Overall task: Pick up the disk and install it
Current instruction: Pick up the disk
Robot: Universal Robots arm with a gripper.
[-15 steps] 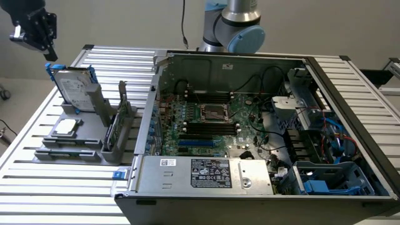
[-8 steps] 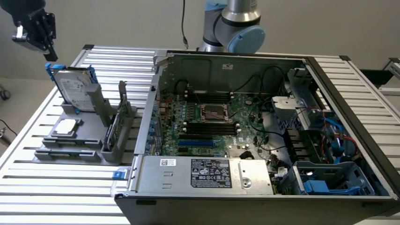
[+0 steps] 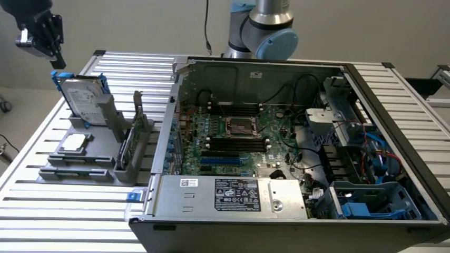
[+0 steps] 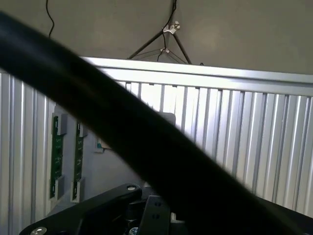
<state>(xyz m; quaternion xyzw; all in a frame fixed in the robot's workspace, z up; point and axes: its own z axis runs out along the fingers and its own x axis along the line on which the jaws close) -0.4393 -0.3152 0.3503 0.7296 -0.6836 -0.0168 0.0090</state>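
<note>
Hovering closed, the fingers (image 3: 55,52) hang above the disk (image 3: 83,103) in its grey rack (image 3: 77,171).

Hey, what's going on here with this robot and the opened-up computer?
A robot arm's gripper hangs close above the disk, shut and holding nothing. The disk stands upright in a grey holder on the slatted table, at the exterior view's left, not yet picked up. A small processor chip lies flat on the same holder. Toward the exterior view's right sits the open computer case, its board exposed.
</note>
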